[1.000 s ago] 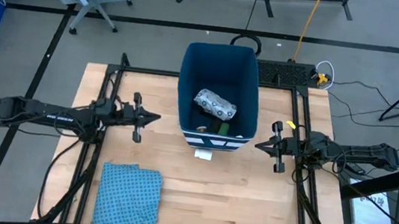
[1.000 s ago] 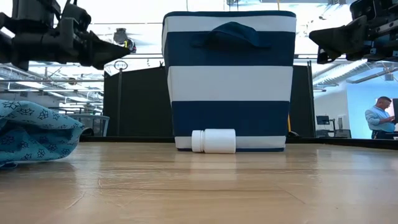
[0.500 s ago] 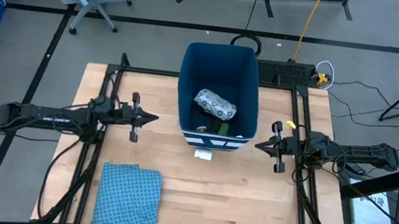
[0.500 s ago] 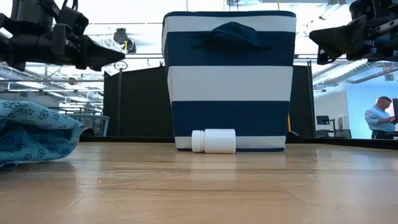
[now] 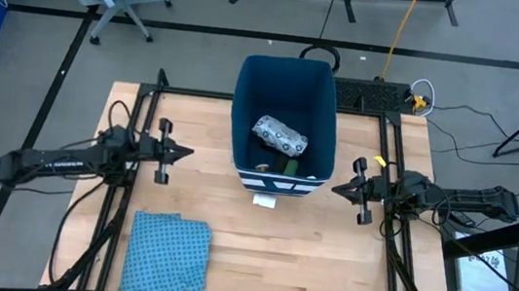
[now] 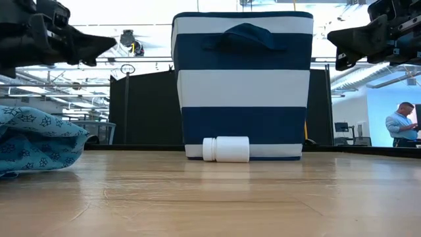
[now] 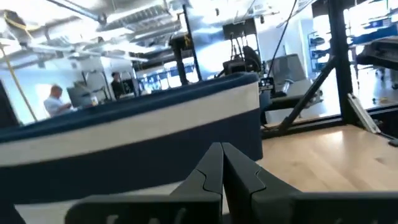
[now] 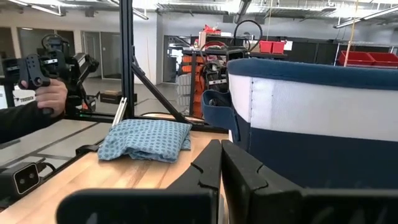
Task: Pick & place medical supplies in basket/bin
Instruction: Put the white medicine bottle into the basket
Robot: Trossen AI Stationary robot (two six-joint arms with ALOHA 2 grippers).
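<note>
The dark blue bin point(image 5: 286, 80) with white stripes point(image 6: 242, 85) stands at the middle of the table's far half. Inside it lie a white dark-printed pouch point(image 5: 280, 135) and a green piece point(image 5: 292, 170). A small white container point(image 5: 264, 201) lies on its side on the table, against the foot of the bin's near wall point(image 6: 227, 149). My left gripper point(image 5: 188, 153) hovers left of the bin, shut and empty point(image 7: 222, 152). My right gripper point(image 5: 336, 188) hovers right of the bin, shut and empty point(image 8: 221, 149). The other supplies are not in view.
A folded blue patterned cloth point(image 5: 167, 255) lies at the table's near left point(image 6: 36, 141). Bare wood stretches across the near half, right of the cloth. Black frame rails point(image 5: 390, 160) run along both sides. A person's hand point(image 8: 43, 93) holds a device beyond the table.
My left gripper has drawn back from the bin toward the table's left edge and risen slightly, staying shut. The right arm, the bin and the white container have kept still.
</note>
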